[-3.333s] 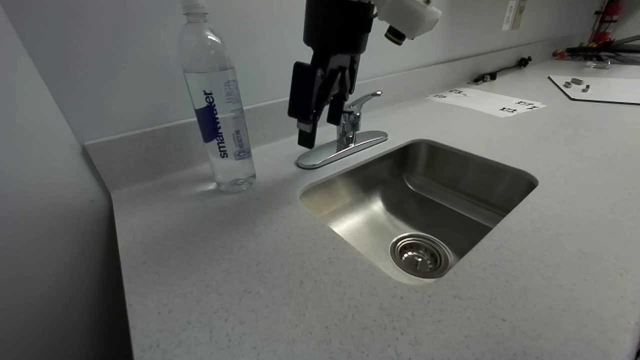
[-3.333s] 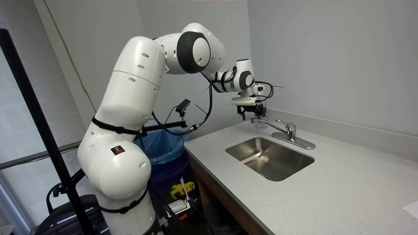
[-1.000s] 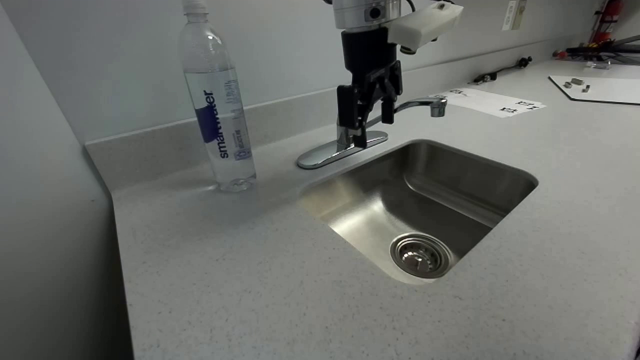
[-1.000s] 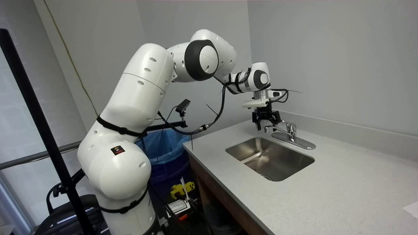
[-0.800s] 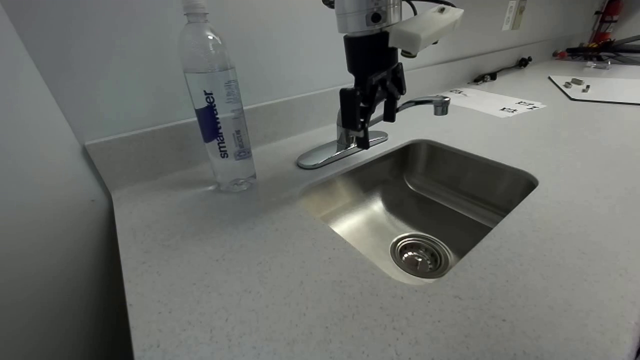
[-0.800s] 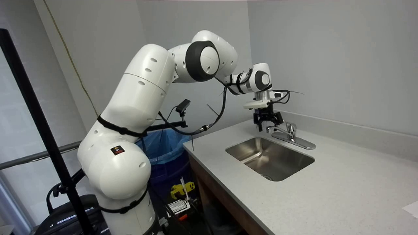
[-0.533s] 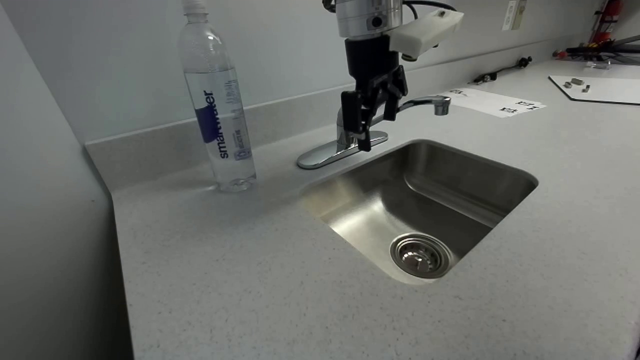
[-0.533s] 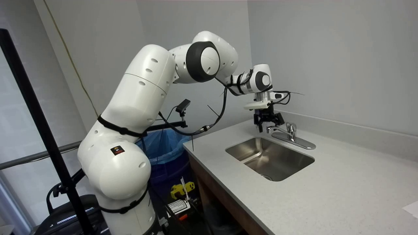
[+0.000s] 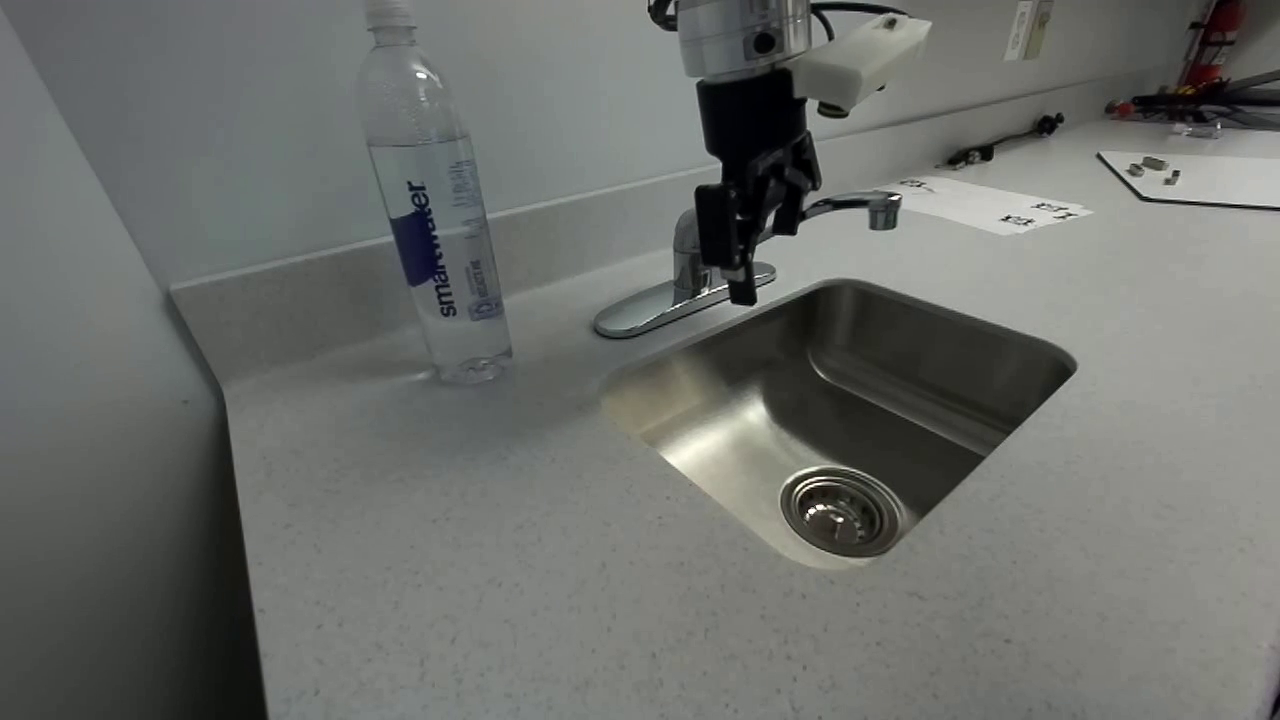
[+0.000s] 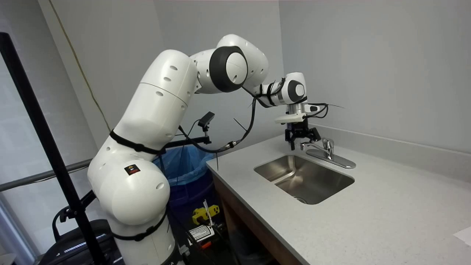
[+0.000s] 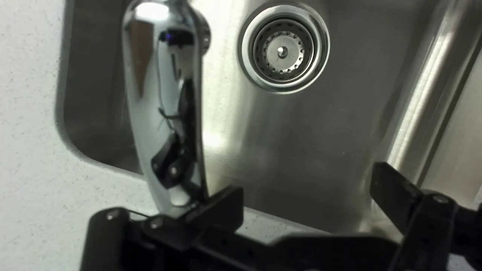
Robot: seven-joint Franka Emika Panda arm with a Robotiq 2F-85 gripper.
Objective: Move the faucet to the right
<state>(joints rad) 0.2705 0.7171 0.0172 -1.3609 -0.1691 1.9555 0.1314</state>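
Observation:
The chrome faucet (image 9: 640,312) stands behind the sink in both exterior views, with its body and lever (image 10: 328,144) above an oval base plate. Its spout reaches out to the right of my gripper (image 9: 764,258) in an exterior view, with the tip over the back of the sink. My gripper (image 10: 304,143) hangs beside the spout and hides part of it. In the wrist view the shiny spout (image 11: 163,94) lies just outside the left finger of the gripper (image 11: 307,188); I cannot tell whether they touch. The fingers are apart with nothing between them.
The steel sink (image 10: 312,184) with its drain (image 11: 284,52) lies below the gripper. A tall water bottle (image 9: 435,250) stands left of the faucet. The backsplash (image 9: 560,235) runs behind. Papers (image 9: 980,205) and a white board (image 9: 1225,180) lie farther along the counter.
Over about three seconds the spout has swung to the right, with the gripper moving the same way. In the last half second the gripper shifted slightly, while the spout stayed put.

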